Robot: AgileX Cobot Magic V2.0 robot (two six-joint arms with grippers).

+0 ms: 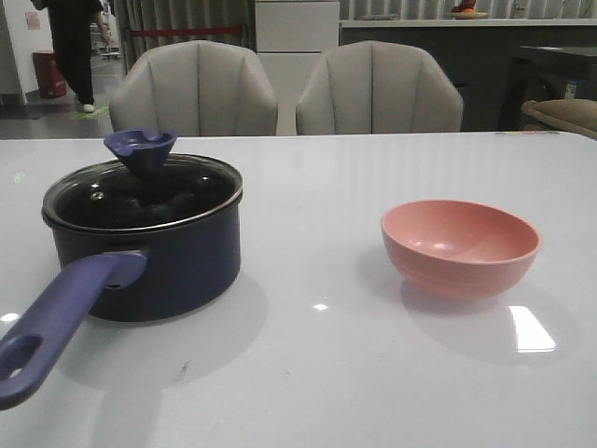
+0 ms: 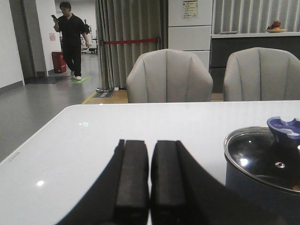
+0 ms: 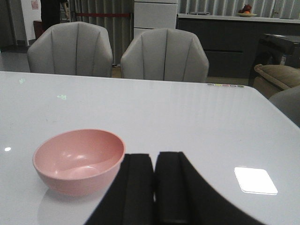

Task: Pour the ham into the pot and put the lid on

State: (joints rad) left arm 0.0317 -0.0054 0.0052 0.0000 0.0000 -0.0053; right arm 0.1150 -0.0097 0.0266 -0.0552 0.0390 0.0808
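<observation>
The dark navy pot (image 1: 177, 271) stands at the table's left, its purple-blue handle (image 1: 56, 322) pointing toward the front edge. The glass lid (image 1: 140, 191) with its blue knob (image 1: 140, 147) rests on the pot's rim. The ham is hidden; the glass looks dark. Neither gripper shows in the front view. In the left wrist view my left gripper (image 2: 150, 141) is shut and empty, hovering over bare table beside the pot (image 2: 243, 187) and lid (image 2: 262, 157). My right gripper (image 3: 154, 154) is also shut and empty, close beside the pink bowl (image 3: 77, 161).
The pink bowl (image 1: 460, 247) sits empty at the table's right. Two grey chairs (image 1: 196, 89) (image 1: 378, 89) stand behind the far table edge. A person (image 2: 70, 40) walks in the room far behind, off to the left.
</observation>
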